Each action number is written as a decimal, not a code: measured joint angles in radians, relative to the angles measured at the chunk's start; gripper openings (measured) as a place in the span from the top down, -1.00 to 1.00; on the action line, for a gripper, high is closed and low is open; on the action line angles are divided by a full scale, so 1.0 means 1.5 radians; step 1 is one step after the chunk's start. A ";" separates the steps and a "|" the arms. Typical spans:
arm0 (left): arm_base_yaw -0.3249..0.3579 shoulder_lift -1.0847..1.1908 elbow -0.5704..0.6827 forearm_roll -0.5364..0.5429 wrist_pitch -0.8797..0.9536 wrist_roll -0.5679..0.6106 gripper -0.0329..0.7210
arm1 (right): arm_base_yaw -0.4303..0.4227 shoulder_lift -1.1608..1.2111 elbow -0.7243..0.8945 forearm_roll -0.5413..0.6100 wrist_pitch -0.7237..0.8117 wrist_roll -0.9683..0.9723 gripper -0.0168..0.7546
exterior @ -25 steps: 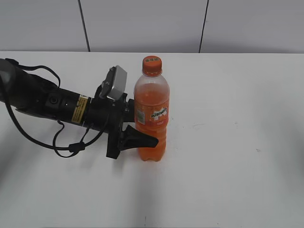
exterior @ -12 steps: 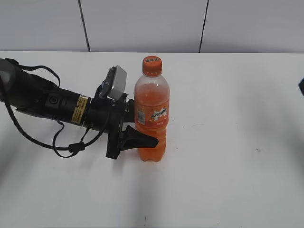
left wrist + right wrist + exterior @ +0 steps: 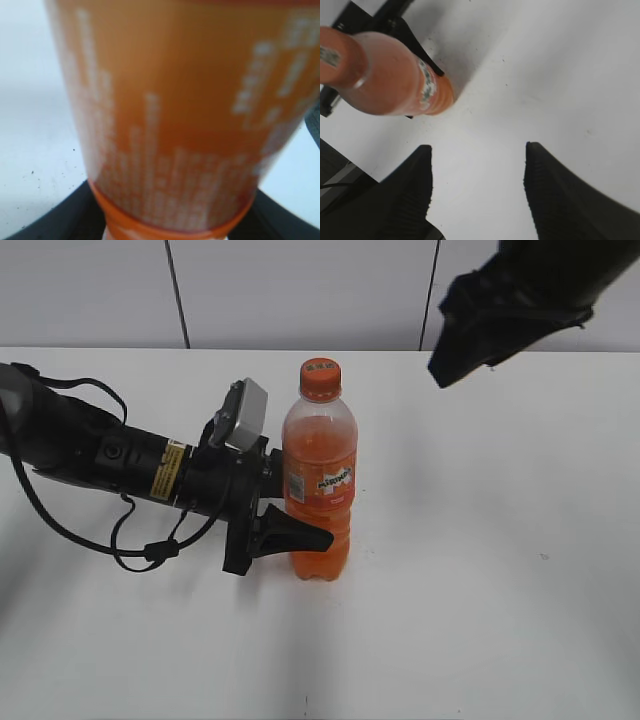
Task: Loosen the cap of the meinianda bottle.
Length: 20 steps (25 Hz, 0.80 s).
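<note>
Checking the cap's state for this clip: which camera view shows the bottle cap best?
The exterior view: the cap sits fully visible atop the meinianda bottle, untouched. The right wrist view catches only part of it at the frame edge, blurred. The left wrist view shows only the bottle's label, no cap.

Black throughout. Left arm (image 3: 90,445): a thick, round, matte tube with a yellow label (image 3: 166,471) of small dark print wrapped round it just behind the wrist. Thin black cable (image 3: 130,540) looping beneath that label, another arching above the tube. Pale grey boxy camera (image 3: 243,413) atop the wrist, ahead of the label. Left gripper (image 3: 300,515): a flat black bracket with tapering fingers. Right gripper (image 3: 477,172): two dark, ridged, pointed fingers (image 3: 415,185); in the exterior view, a blurred black mass
</note>
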 joint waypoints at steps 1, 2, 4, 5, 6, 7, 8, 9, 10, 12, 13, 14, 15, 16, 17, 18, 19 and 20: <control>0.000 0.000 0.000 0.000 0.000 0.000 -0.17 | 0.014 0.014 -0.016 -0.004 0.000 0.005 -0.18; 0.000 0.000 0.000 0.000 0.000 0.000 -0.17 | 0.030 0.028 -0.035 -0.008 0.000 0.008 -0.18; 0.000 0.000 0.000 0.000 0.000 0.000 -0.17 | 0.055 0.053 -0.068 -0.012 0.001 0.015 -0.18; 0.000 0.000 0.000 0.000 0.000 0.000 -0.17 | 0.067 0.065 -0.085 -0.013 0.001 0.018 -0.18; 0.000 0.000 0.000 0.000 0.000 0.000 -0.17 | 0.078 0.075 -0.103 -0.013 0.001 0.021 -0.18; 0.000 0.000 0.000 0.000 0.000 0.000 -0.17 | 0.087 0.087 -0.119 -0.014 0.002 0.025 -0.18; 0.000 0.000 0.000 0.001 0.000 0.000 -0.17 | 0.094 0.098 -0.131 -0.014 0.002 0.027 -0.18; 0.000 0.000 0.000 0.001 0.000 0.000 -0.17 | 0.102 0.106 -0.143 -0.014 0.003 0.027 -0.18; 0.000 0.000 0.000 0.001 -0.001 0.000 -0.17 | 0.110 0.115 -0.153 -0.015 0.003 0.027 -0.18; 0.000 0.000 0.000 0.001 -0.001 0.000 -0.17 | 0.124 0.130 -0.167 -0.017 0.004 0.033 -0.18; 0.000 0.000 0.000 0.001 -0.001 0.000 -0.17 | 0.131 0.136 -0.171 -0.017 0.004 0.037 -0.18; 0.000 0.000 0.000 0.001 -0.001 0.000 -0.17 | 0.137 0.142 -0.172 -0.018 0.004 0.042 -0.18; 0.000 0.000 0.000 0.001 -0.001 0.000 -0.17 | 0.141 0.148 -0.173 -0.020 0.005 0.048 -0.18; 0.000 0.000 0.000 0.001 -0.001 0.000 -0.17 | 0.144 0.154 -0.173 -0.021 0.008 0.055 -0.18; 0.000 0.000 0.000 0.001 -0.001 0.000 -0.17 | 0.146 0.160 -0.173 -0.023 0.012 0.062 -0.18; 0.000 0.000 0.000 0.001 -0.001 0.000 -0.17 | 0.147 0.166 -0.173 -0.025 0.017 0.068 -0.18; 0.000 0.000 0.000 0.001 -0.001 0.000 -0.17 | 0.147 0.169 -0.173 -0.027 0.021 0.073 -0.18; 0.000 0.000 0.000 0.001 -0.001 0.000 -0.17 | 0.147 0.171 -0.173 -0.031 0.023 0.078 -0.18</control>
